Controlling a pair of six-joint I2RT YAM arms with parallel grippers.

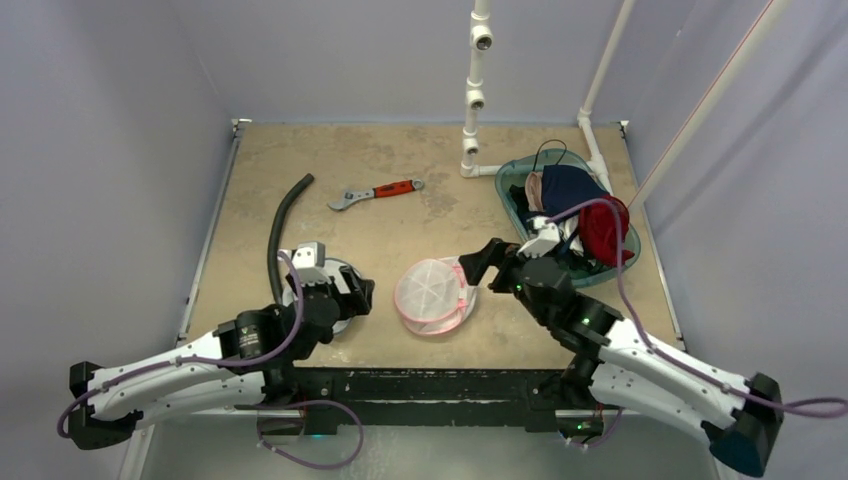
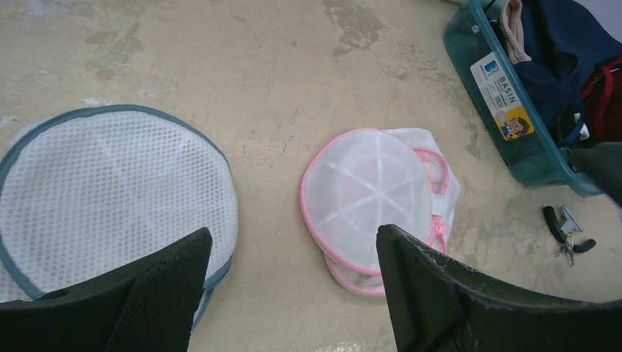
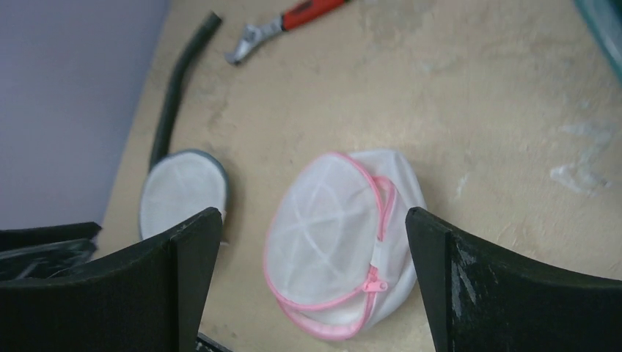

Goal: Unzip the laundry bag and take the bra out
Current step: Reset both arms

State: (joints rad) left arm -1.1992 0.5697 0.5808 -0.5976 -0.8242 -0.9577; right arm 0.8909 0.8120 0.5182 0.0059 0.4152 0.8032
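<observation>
The laundry bag (image 1: 435, 296) is a round white mesh pouch with pink trim, lying flat on the table between my two grippers. Its pink zipper pull (image 3: 375, 284) sits on the bag's near right edge. The bra is hidden; only white mesh shows. My left gripper (image 1: 357, 293) hovers to the bag's left, open and empty, with the bag (image 2: 367, 194) ahead of its right finger. To the bag's right my right gripper (image 1: 482, 262) stands open and empty, the bag (image 3: 334, 238) framed between its fingers, and neither gripper touches it.
A second round mesh bag with blue-grey trim (image 2: 110, 191) lies under the left gripper. A teal basin (image 1: 516, 205) of clothes stands at the right. A red-handled wrench (image 1: 376, 193), a black hose (image 1: 278, 225) and a white pipe frame (image 1: 474, 100) lie farther back.
</observation>
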